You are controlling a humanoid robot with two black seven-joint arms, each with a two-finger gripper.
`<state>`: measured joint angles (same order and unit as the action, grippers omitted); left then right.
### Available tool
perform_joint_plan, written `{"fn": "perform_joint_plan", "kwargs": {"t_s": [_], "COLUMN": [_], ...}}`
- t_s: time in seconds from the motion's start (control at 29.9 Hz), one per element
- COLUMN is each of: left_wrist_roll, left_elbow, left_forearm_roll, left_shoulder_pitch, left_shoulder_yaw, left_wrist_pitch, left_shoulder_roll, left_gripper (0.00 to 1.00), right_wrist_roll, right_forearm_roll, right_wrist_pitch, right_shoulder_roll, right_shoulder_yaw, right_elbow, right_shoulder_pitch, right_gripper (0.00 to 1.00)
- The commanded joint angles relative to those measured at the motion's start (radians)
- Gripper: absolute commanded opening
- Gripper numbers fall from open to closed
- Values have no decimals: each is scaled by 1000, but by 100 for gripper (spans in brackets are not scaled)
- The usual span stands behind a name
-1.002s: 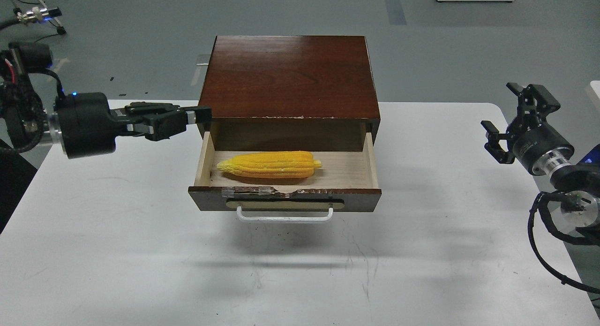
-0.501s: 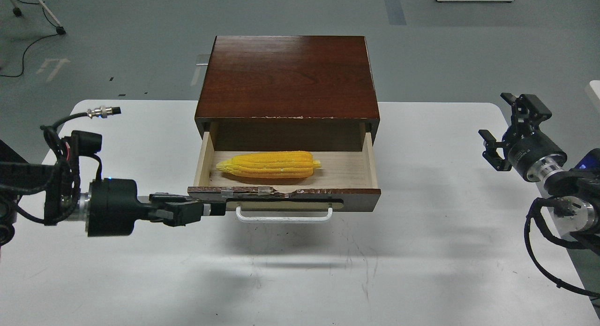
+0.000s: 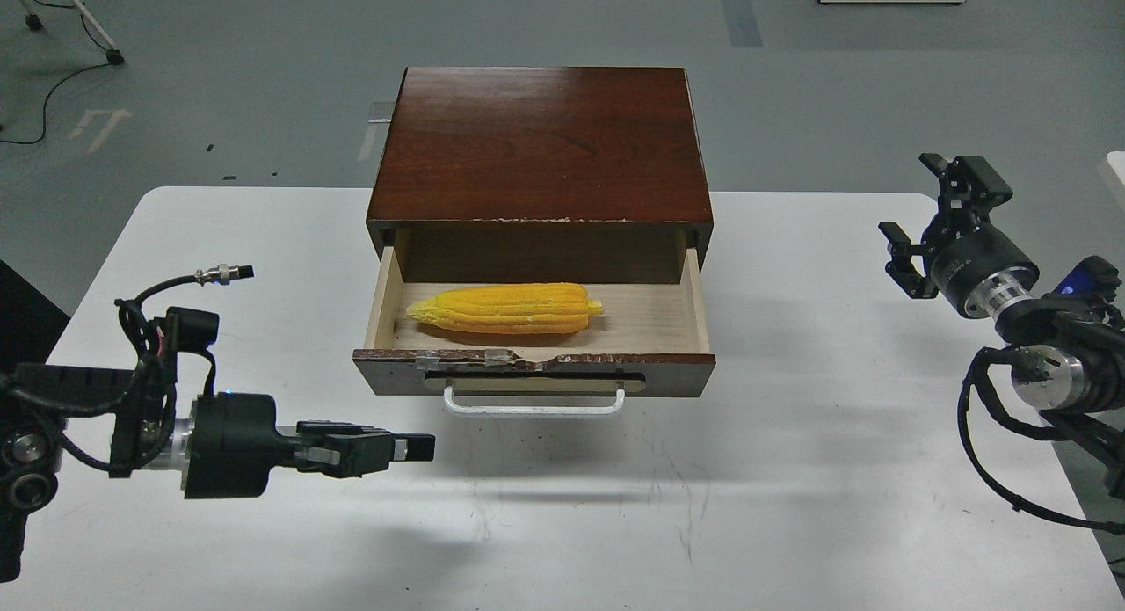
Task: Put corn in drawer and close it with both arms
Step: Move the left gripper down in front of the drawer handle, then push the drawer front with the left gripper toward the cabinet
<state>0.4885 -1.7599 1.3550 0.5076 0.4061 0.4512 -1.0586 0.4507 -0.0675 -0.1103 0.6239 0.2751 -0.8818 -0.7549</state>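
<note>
The corn (image 3: 505, 308) lies lengthwise on the pale wood floor of the drawer (image 3: 668, 374), which is pulled open from the dark reddish-brown cabinet (image 3: 538, 145). The white bar handle (image 3: 534, 406) faces me. My left gripper (image 3: 420, 447) is well above the table, in front of and left of the drawer front, pointing right; its fingers look shut and empty, and it touches nothing. My right gripper (image 3: 936, 217) is open and empty, raised well to the right of the drawer near the table's right edge.
The white table (image 3: 562, 523) carries the cabinet at its back middle. A loose cable connector (image 3: 224, 273) sticks up from my left arm. Grey floor lies beyond the table, with stand legs at the far left and far right.
My left arm has swung from beside the cabinet's left side down past the drawer's front corner to above the table in front of it. My right gripper has shifted slightly left.
</note>
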Motion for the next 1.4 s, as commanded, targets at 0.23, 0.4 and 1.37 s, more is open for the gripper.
{"fn": "perform_joint_plan", "kwargs": {"t_s": [0.23,0.4,1.37], "left_wrist_roll": [0,0,0], "left_elbow": [56,95,191], "left_forearm_roll": [3,32,36], "left_shoulder_pitch": [-4,-6,-3], "left_shoulder_yaw": [8,8,17], "left_wrist_pitch": [-8,-8,-8], "left_shoulder_roll": [129,181,278], "left_gripper": [0,0,3], "right_wrist_roll": [-3,-3,-3], "right_forearm_roll": [0,0,0], "right_wrist_pitch": [4,4,4], "right_shoulder_roll": [-12,-4,-12], "right_shoulder_yaw": [-2,-2,-2], "right_elbow": [17,24,52], "right_shoulder_pitch": [-9,-6,-3], "right_gripper": [97,97,97]}}
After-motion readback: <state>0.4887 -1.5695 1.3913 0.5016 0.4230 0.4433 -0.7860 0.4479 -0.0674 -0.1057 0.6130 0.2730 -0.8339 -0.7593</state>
